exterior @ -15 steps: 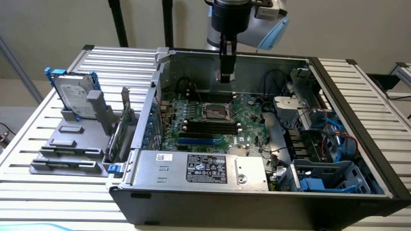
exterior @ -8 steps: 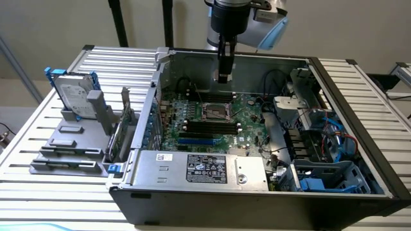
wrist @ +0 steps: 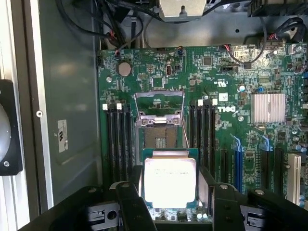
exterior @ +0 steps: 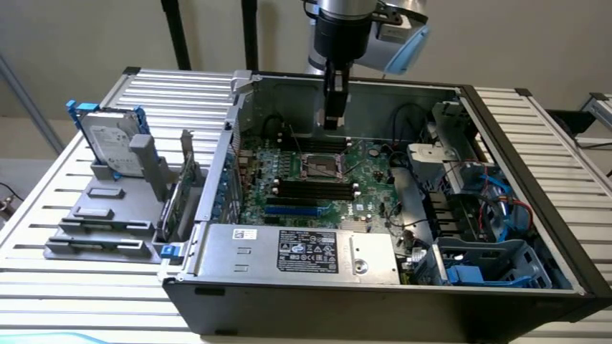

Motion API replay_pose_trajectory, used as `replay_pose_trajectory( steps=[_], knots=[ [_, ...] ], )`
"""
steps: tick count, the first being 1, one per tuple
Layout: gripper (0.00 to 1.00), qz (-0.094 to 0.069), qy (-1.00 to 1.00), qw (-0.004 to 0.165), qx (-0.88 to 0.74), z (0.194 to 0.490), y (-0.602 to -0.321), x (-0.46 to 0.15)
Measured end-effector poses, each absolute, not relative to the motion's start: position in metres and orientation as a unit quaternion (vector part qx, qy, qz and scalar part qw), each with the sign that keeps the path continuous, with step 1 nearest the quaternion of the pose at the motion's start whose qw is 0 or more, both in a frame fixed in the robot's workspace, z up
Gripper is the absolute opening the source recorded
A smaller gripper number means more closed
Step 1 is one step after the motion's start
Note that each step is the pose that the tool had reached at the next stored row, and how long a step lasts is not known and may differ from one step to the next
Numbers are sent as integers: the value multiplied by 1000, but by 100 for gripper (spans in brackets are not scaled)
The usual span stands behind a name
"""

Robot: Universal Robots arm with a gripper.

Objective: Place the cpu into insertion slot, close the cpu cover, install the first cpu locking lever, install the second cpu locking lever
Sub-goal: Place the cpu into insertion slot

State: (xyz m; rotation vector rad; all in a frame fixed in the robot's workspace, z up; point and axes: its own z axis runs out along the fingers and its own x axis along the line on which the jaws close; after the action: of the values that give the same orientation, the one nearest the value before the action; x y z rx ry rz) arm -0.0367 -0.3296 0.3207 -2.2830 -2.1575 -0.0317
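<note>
My fingers (wrist: pixel 129 207) were black. The cpu (wrist: pixel 169 182) showed a pale silvery-beige face edged in green. The motherboard (wrist: pixel 226 72) was dark green, dotted with small silver and black parts; its memory slots (wrist: pixel 118 139) were black, its card slots (wrist: pixel 238 161) blue, the cpu cover (wrist: pixel 159 119) silvery.

Arm (exterior: pixel 342 32) showing silver, black and blue.
It is wearing a silver collar and a pale blue cap (exterior: pixel 409 44); the slim black gripper (exterior: pixel 332 123) is carrying bolted black fingers (wrist: pixel 132 208).
</note>
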Motion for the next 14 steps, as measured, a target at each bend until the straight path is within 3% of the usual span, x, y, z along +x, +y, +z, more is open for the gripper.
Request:
replay_pose_trajectory(
  steps=[14],
  knots=[
    [55,-10,-706,0,-708,295,-328,-36]
  ],
)
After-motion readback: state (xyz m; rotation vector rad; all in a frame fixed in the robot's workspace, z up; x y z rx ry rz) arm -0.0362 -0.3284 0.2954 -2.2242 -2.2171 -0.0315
